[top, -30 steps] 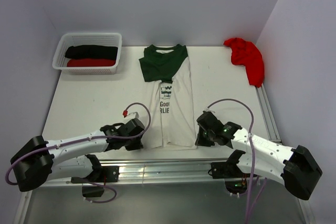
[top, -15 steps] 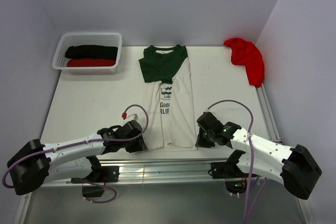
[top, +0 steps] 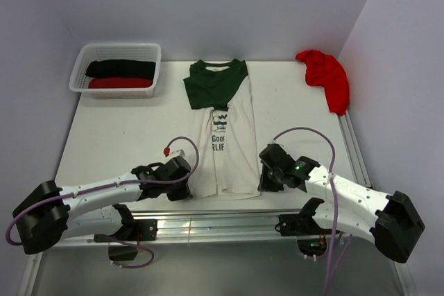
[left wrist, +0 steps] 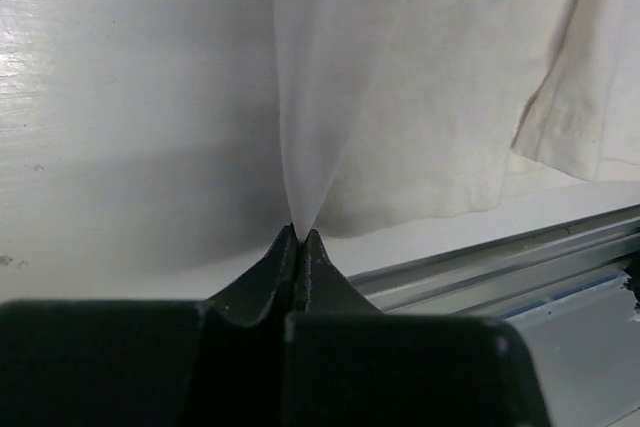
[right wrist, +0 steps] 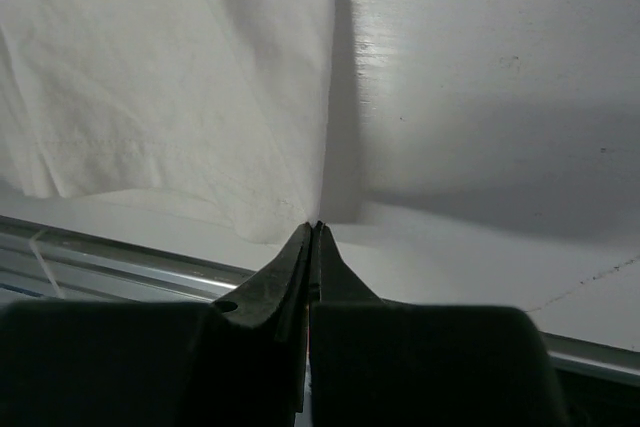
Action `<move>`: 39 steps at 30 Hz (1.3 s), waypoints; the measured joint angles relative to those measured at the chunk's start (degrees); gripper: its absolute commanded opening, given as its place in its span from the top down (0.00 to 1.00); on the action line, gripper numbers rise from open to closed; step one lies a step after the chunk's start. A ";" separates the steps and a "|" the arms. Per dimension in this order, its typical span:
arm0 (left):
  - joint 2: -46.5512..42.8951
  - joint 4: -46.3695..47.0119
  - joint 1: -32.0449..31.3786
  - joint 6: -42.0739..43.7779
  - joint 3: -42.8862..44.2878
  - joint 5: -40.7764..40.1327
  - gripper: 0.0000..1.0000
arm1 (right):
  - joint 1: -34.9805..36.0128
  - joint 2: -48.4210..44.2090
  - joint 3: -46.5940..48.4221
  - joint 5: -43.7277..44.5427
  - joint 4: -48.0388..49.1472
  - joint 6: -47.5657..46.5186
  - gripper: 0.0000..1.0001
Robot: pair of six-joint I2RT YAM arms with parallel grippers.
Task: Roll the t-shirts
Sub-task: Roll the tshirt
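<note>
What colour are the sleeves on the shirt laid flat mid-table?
Dark green sleeves, on a white t-shirt; clearest in the top external view.

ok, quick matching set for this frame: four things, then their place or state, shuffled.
1 white-and-green t-shirt
2 loose red t-shirt
3 basket
4 left pincer

A far-left corner
B crumpled at the far-right edge
C shut on a near hem corner
D laid flat in the centre

Pairs: 1-D, 2-B, 3-A, 4-C

Open table (top: 118, 129) between basket (top: 78, 80) and tee (top: 225, 143)
</note>
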 measured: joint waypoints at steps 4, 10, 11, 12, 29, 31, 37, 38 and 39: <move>1.33 -2.45 0.00 0.44 4.24 0.00 1.00 | -1.07 1.22 3.32 -0.13 -1.16 -1.88 1.00; 4.63 -2.43 0.94 1.84 8.04 1.53 1.00 | -5.05 3.61 6.23 -0.63 -1.29 -5.11 1.00; 5.05 -2.43 1.38 2.08 8.26 1.79 1.00 | -5.95 3.96 6.78 -0.90 -1.36 -5.77 1.00; 5.33 -2.45 2.01 2.36 8.41 2.19 1.00 | -6.54 4.17 7.17 -1.05 -1.42 -6.27 1.00; 8.28 -4.46 14.38 9.97 16.74 3.98 1.00 | -15.08 10.36 17.55 -2.93 -2.36 -13.55 1.00; 9.73 -4.50 16.13 11.21 17.49 4.13 1.00 | -15.87 12.50 19.87 -2.95 -2.43 -14.38 1.00; 16.33 -4.68 20.39 15.06 23.02 3.96 1.00 | -18.36 19.69 25.40 -2.95 -1.92 -16.11 1.00; 17.27 -4.59 20.94 15.65 24.00 3.93 1.00 | -18.78 20.90 26.10 -3.02 -1.81 -16.28 1.00; 18.14 -4.46 21.40 16.02 24.96 3.93 1.00 | -19.10 21.75 26.53 -2.99 -1.64 -16.44 1.00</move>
